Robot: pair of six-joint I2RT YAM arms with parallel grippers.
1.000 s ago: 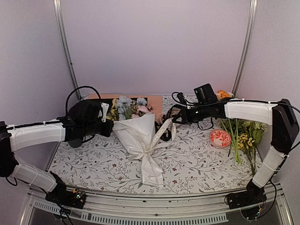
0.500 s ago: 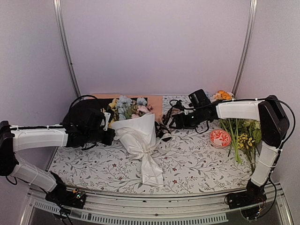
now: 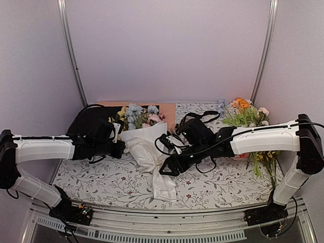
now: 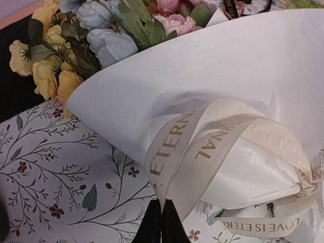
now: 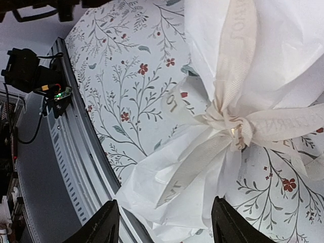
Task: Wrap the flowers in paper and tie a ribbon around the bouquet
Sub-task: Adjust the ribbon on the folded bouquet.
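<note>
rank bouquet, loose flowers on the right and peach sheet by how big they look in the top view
1. bouquet
2. loose flowers, unsure: the right arm crosses them
3. peach sheet, only strips showing behind the bouquet

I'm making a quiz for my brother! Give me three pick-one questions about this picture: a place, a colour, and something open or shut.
1. Where does the bouquet lie? A in a vase B on the flowery cloth C on the floor
2. The ribbon is: A black B red C cream
3. The right gripper is: A open B shut on a stem C shut empty
Answers: B, it lies flat there; C, cream with gold letters; A, its fingers stand apart.
</note>
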